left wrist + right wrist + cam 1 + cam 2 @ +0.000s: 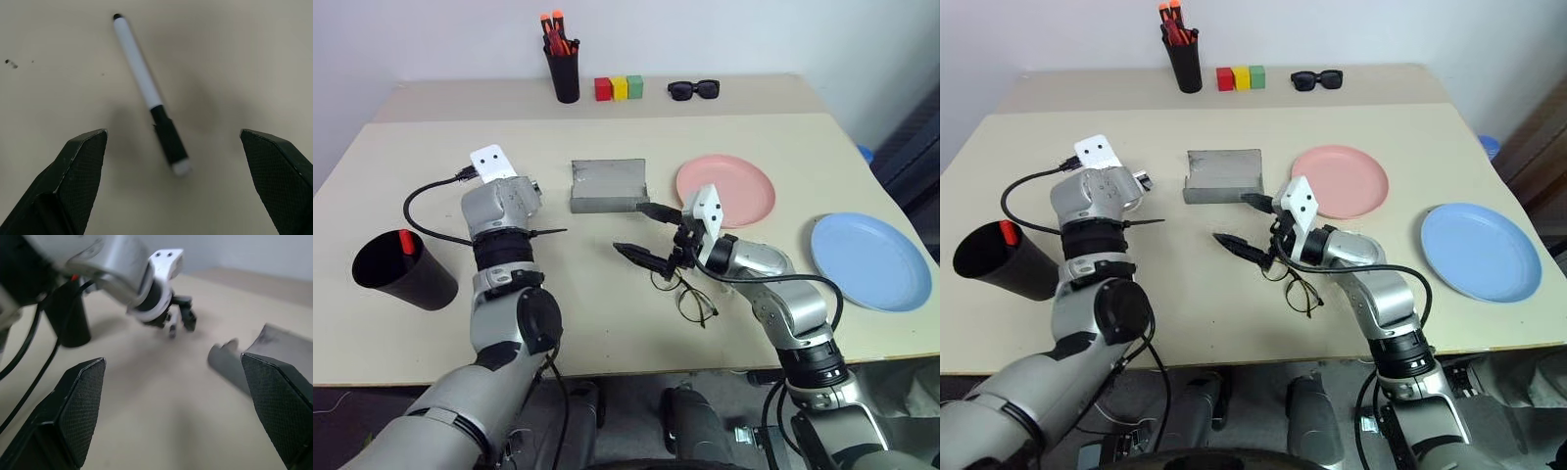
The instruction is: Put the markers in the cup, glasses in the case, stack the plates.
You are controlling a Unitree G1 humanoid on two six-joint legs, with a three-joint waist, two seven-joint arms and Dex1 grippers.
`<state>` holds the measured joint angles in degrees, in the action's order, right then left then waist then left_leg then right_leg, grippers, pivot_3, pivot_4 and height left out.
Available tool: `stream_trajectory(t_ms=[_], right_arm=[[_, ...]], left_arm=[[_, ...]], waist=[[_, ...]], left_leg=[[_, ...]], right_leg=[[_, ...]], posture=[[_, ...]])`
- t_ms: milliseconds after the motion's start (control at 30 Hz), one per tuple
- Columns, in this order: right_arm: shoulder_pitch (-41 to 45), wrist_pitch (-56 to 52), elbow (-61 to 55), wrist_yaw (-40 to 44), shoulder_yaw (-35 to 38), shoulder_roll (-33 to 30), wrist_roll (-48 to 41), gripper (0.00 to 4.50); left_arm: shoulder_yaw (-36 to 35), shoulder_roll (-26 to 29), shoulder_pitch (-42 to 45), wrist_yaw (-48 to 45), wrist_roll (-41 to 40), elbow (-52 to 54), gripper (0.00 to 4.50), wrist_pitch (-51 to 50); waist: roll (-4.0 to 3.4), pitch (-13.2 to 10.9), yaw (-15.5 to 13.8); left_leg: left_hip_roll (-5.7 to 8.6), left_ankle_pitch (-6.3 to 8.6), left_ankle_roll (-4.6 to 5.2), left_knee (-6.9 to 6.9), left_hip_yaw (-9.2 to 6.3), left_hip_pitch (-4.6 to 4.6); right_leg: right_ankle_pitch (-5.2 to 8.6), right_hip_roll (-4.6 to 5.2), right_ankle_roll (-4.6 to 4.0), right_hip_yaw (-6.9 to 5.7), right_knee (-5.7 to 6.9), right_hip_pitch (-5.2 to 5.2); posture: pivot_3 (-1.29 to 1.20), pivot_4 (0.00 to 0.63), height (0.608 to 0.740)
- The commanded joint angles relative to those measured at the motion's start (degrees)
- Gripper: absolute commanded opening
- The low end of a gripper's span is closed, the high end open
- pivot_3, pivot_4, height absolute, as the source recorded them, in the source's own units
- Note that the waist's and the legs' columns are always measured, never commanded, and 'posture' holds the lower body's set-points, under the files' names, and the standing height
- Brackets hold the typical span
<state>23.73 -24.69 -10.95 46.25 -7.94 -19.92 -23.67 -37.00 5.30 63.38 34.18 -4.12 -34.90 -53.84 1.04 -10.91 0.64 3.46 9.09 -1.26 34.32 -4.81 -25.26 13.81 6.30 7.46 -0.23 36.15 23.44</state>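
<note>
On the beige table (607, 323) the left gripper (181, 147) hangs with its jaws wide apart over the white-bodied marker with a black cap (149, 93), which lies flat on the tabletop between the two black fingers (80, 171) and touches neither of them. The black-bodied marker's red cap (406, 241) shows inside the wide black cup (403, 271), which stands near the table's left edge, left of the left arm. The right gripper (649, 235) is near the middle of the table with its jaws spread wide and nothing between them, pointing toward the left arm. Just beside and below it lie the wire-rimmed glasses (688, 297), flat on the table, partly hidden by the right wrist. The grey case (609, 185) sits open just behind the right gripper, its lid standing up. The pink plate (739, 186) lies to the right of the case, and the light blue plate (868, 260) lies well apart from it, near the table's right edge; the two are not stacked. At the back of the table stand a narrow black pen holder with orange-tipped pens (564, 61), three small blocks in red, yellow and green (619, 88), and black sunglasses (693, 90).
</note>
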Motion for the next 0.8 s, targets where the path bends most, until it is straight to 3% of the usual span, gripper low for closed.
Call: stream_trajectory(t_ms=[33,200,300,533,700,800], right_arm=[[-0.31,0.03,-3.46,1.55,-0.62,-1.03,-0.82,4.50],[-0.83,0.25,-3.58,1.61,-0.85,-1.04,-0.69,4.50],[-0.77,0.60,-3.11,1.74,-0.94,-0.99,-0.53,4.50],[-0.48,0.98,-2.51,1.84,-1.20,-0.73,-0.31,4.50],[-0.31,1.37,-1.78,1.65,-0.97,-0.75,-0.03,4.50],[-0.59,1.92,-1.41,1.53,-1.00,-0.84,0.46,4.50]], left_arm=[[-0.86,2.45,2.80,2.12,-1.90,-6.06,4.46,5.89],[-0.15,4.98,3.81,2.05,-4.13,-13.37,4.46,11.01],[-0.06,5.86,3.90,3.06,-5.25,-15.32,3.71,12.27],[2.74,5.67,3.26,1.29,-6.49,-13.16,0.13,14.73],[15.98,5.32,-2.60,-10.07,-1.35,3.05,0.03,26.63],[19.32,5.77,-8.91,-15.13,-1.44,17.36,0.03,32.69]], waist=[[0.00,0.00,0.01],[0.00,0.00,0.02],[-0.01,0.01,0.03],[-0.01,0.01,-0.31],[0.01,0.00,0.00],[0.01,0.00,0.30]], left_leg=[[0.00,0.00,0.00,0.00,0.01,0.00],[0.00,-0.01,-0.02,0.00,0.01,0.01],[0.00,-0.01,-0.02,-0.01,0.02,0.03],[0.04,-0.02,-0.04,-0.01,0.01,0.03],[0.05,-0.03,-0.06,-0.03,0.04,-0.01],[0.03,-0.04,-0.09,-0.11,0.09,-0.02]], right_leg=[[0.00,0.00,0.00,0.00,0.00,0.01],[-0.01,0.02,0.01,0.00,0.02,0.00],[-0.01,0.02,0.01,0.00,0.02,0.00],[-0.02,0.08,0.04,0.00,0.04,-0.02],[-0.03,0.10,0.03,0.01,0.02,0.02],[-0.04,0.10,0.01,0.06,0.03,0.12]], posture=[[0.00,0.150,0.740],[0.00,0.150,0.740],[0.00,0.150,0.740],[0.00,0.150,0.740],[0.00,0.150,0.740],[0.00,0.150,0.740]])
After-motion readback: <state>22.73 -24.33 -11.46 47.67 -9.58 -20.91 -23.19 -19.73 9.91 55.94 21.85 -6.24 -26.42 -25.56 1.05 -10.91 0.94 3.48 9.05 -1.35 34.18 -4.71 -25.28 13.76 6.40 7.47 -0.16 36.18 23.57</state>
